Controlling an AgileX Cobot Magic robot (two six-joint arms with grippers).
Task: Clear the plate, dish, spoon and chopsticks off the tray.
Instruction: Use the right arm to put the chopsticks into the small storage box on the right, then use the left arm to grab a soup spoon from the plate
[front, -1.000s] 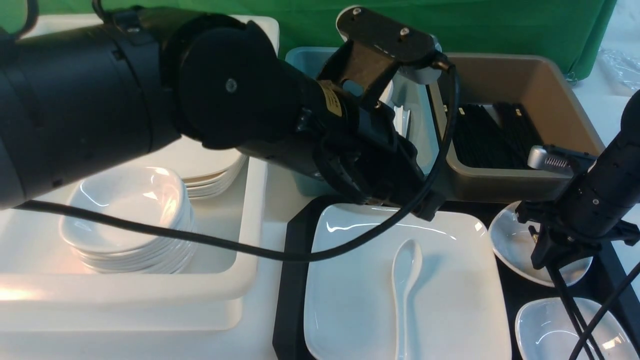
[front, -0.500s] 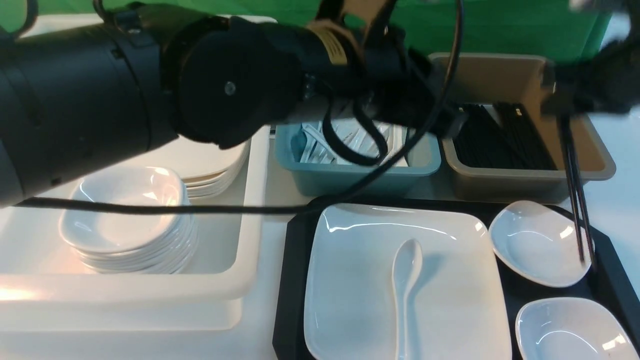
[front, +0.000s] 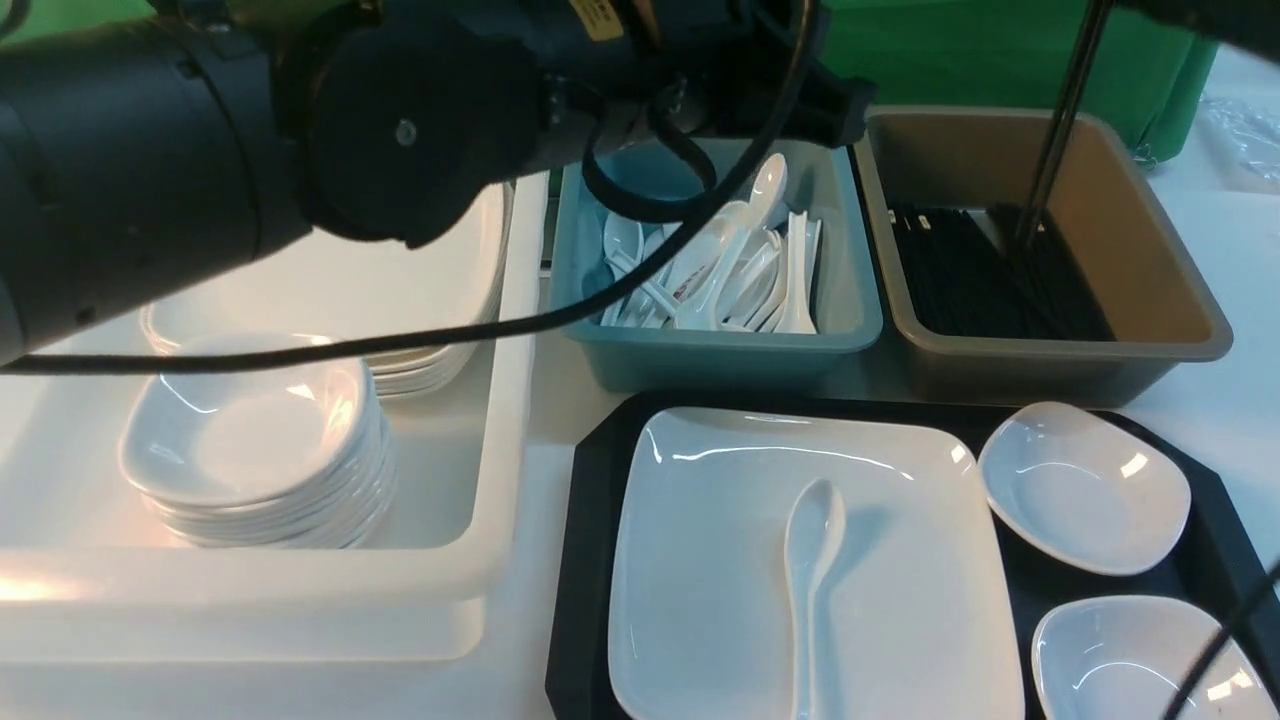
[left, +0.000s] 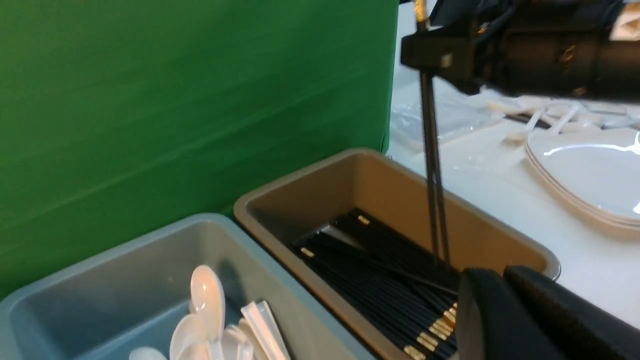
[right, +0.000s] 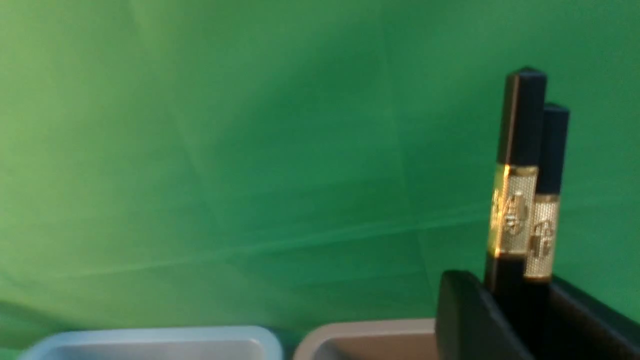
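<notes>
White bin (front: 300, 590): sits just left of the tray (front: 585, 560), holding a stack of small dishes (front: 250, 440) at its near end and a stack of plates (front: 440, 340) behind them.
Left arm (front: 150, 170): big and black, it reaches across above the bin toward the tubs behind the tray, with a cable looping under it.
Tray, where it lies: black, closest to me, to the right of the bin.
Plate (front: 700, 580): flat on the tray's left part, taking up most of it.
Blue tub (front: 720, 355): just behind the tray's far left edge, with a heap of white spoons (front: 720, 280) inside.
Spoon (front: 812, 560): lies on the plate on the tray, bowl end pointing to the tubs, handle pointing to me.
Left gripper (left: 504, 280): up above the tubs beyond the tray, its two dark fingers pressed together with nothing between them.
Brown tub (front: 1050, 365): behind the tray's far right edge, beside the blue one, a pile of black sticks (front: 960, 280) on its floor.
Chopsticks (front: 1060, 110): off the tray, hanging almost upright over the brown tub, thin ends down at the pile; whether they touch it I cannot tell.
Right gripper (right: 515, 295): high above the brown tub, pinching the pair just below the gold bands.
Far dish (front: 1085, 485): on the tray, right of the plate.
Near dish (front: 1130, 660): on the tray's near right corner, beside the plate.
</notes>
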